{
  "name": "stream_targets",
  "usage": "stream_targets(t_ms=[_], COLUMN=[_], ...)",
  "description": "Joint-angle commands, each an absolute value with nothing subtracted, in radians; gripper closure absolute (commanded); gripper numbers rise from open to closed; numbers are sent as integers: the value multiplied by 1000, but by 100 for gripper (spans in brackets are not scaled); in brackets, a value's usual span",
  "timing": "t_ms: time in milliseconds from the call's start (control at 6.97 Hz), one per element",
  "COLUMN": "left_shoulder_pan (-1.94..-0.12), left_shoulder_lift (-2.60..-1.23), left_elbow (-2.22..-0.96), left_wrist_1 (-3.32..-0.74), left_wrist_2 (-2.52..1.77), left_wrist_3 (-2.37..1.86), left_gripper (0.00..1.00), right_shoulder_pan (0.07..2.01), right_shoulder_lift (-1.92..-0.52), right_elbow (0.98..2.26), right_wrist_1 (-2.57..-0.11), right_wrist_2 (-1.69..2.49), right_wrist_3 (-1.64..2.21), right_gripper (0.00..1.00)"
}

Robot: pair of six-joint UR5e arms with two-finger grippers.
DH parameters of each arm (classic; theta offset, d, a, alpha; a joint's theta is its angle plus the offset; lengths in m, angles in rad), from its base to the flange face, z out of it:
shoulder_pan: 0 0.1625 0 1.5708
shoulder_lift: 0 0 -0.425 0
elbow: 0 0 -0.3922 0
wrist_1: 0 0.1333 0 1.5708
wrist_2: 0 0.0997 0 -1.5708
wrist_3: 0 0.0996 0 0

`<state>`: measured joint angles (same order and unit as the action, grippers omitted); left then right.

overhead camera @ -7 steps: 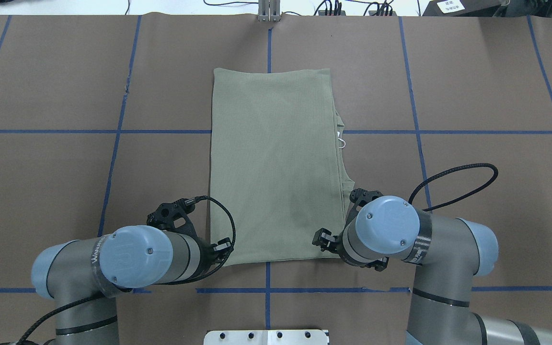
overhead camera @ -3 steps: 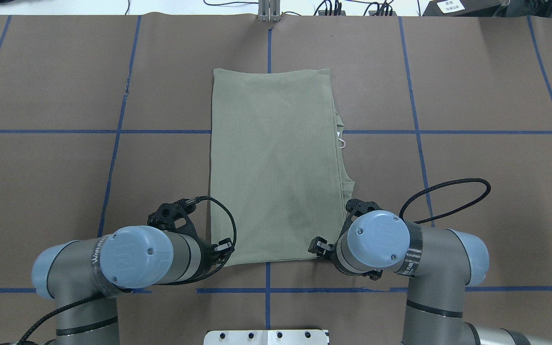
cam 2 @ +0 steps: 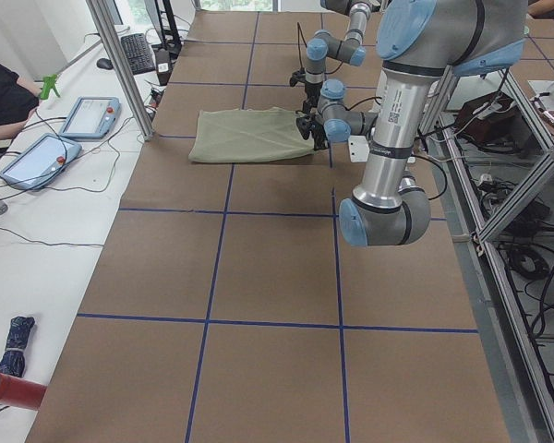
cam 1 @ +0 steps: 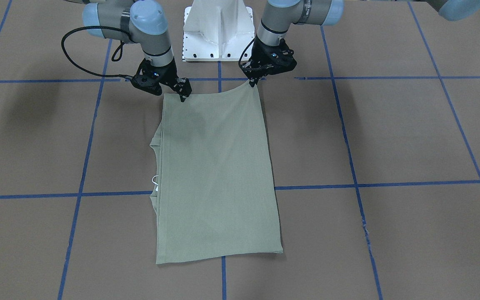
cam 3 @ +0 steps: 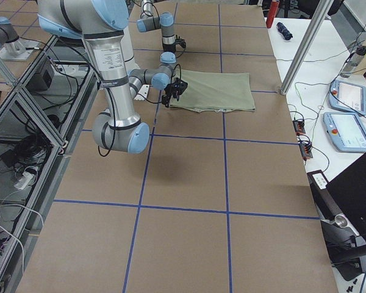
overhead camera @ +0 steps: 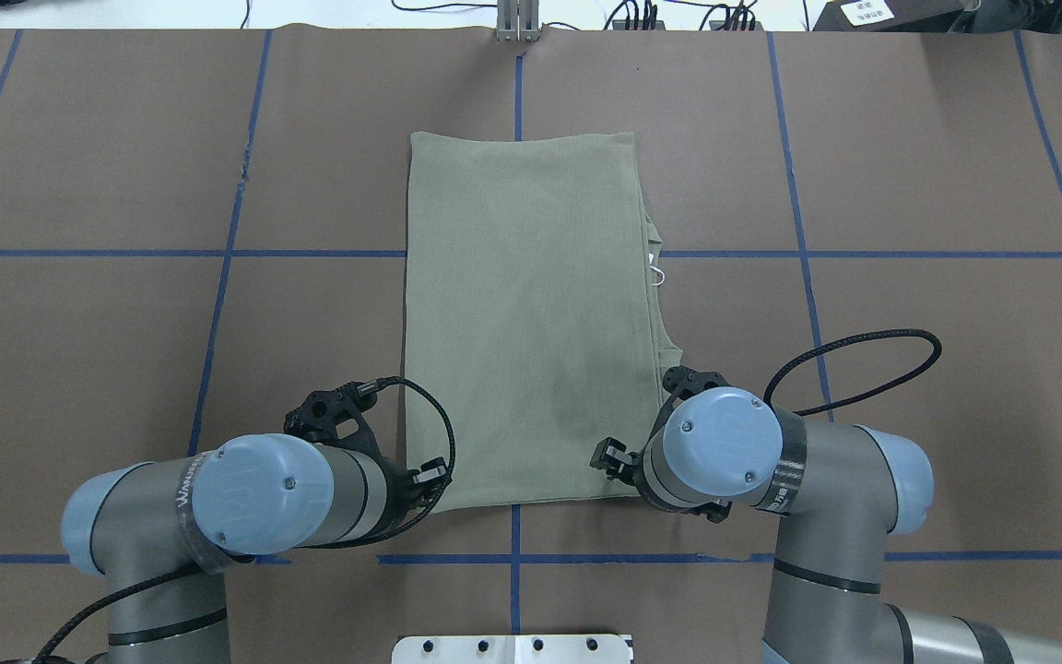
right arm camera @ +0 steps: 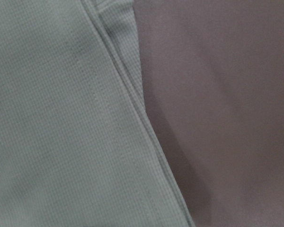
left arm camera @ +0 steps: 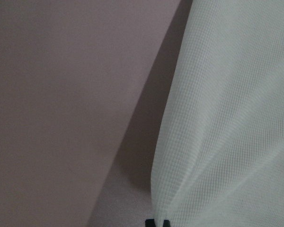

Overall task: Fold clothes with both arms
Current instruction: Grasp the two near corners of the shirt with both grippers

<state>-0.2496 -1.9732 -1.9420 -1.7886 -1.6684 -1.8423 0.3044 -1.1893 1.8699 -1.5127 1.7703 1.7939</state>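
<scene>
- Surface: a tabletop (overhead camera: 909,166) covered in brown paper and marked into squares by blue tape lines (overhead camera: 218,253). Desks with tablets and cables run along its far side, as the side views show.
- Left end effector (cam 1: 251,81): closed on the near-hem corner of the green shirt (overhead camera: 531,314). The front-facing view shows that corner drawn up into a small peak. The wrist camera shows the two fingertips (left arm camera: 150,222) together at the cloth's edge, with the fabric falling away ahead of them.
- Right end effector (cam 1: 181,93): tips down at the near hem, just inboard of the other corner. That stretch of hem looks flat. Cannot tell whether the jaws have closed on cloth, because its wrist camera shows only seamed fabric and bare paper, no fingers.
- Shirt: lies flat as a narrow rectangle running straight away from both end effectors, its sides already folded in. Under-layers show beyond the edge ahead of the right end effector, and a white tag loop (overhead camera: 658,272) pokes out farther along that edge. The far hem lies well away from both.
- Step in hand, as judged: securing the two near corners for the lengthwise fold.
- Next move, as judged: make sure of the right-side grip, then lift both corners level and together, carry them forward over the body to the far hem, and release evenly so the layers do not skew.
</scene>
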Motion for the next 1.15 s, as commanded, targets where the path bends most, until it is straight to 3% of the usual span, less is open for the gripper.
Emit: stream_targets(t_ms=[0,574,717,1004], left_shoulder_pan=[-250,-250,-250,-250], left_shoulder_lift=[-1973,-1970,-1968,-1970], left_elbow=[-1942,-1945,-1948,-1950], left_wrist_1=[-1789,-1789,-1789,-1789], left_wrist_2=[-1669,-1669,-1669,-1669], left_wrist_3=[-1842,-1842,-1842,-1844], left_gripper=[100,100,100,100], right_shoulder_pan=[305,301,301,301], right_shoulder_lift=[-1172,-1170,-1169,-1169], right_elbow=[1845,1842,1842,1844], right_wrist_1=[-1513,-1513,-1511,-1511], right_wrist_2=[1770,1770,1770,1772], right_wrist_3=[1798,1799,1801,1801], right_gripper=[0,1,14,67])
